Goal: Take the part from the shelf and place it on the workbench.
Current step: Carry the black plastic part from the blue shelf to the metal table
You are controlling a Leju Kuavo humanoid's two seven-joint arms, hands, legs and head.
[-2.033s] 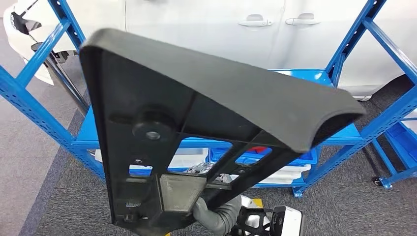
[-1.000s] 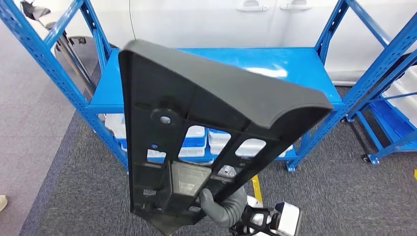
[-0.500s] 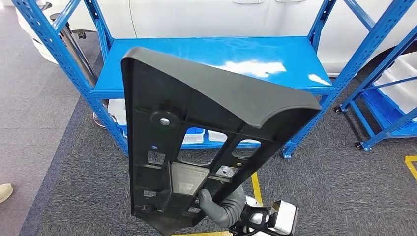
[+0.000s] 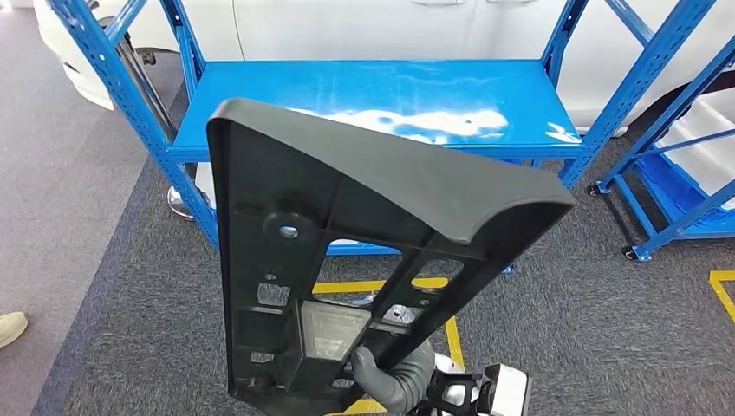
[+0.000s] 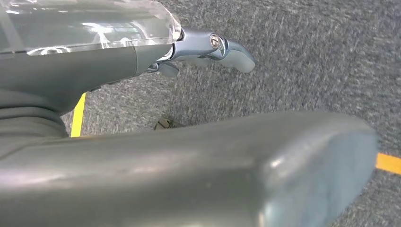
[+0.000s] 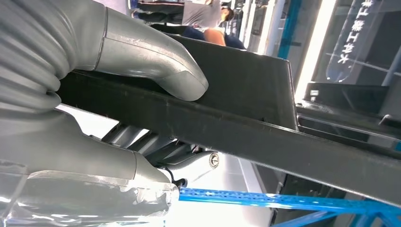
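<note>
The part [image 4: 364,260] looks like matt black moulded plastic, smooth on its curved outer face and ribbed on the inside. The right hand [image 4: 390,377] gripping it wears a grey ribbed rubbery cover, and its thumb [image 6: 151,61] has a smooth satin sheen. The shelf [image 4: 373,108] is blue painted metal, glossy enough to throw white glare. The floor [image 4: 589,347] is rough grey carpet, with smooth yellow tape [image 4: 381,286] on it.
</note>
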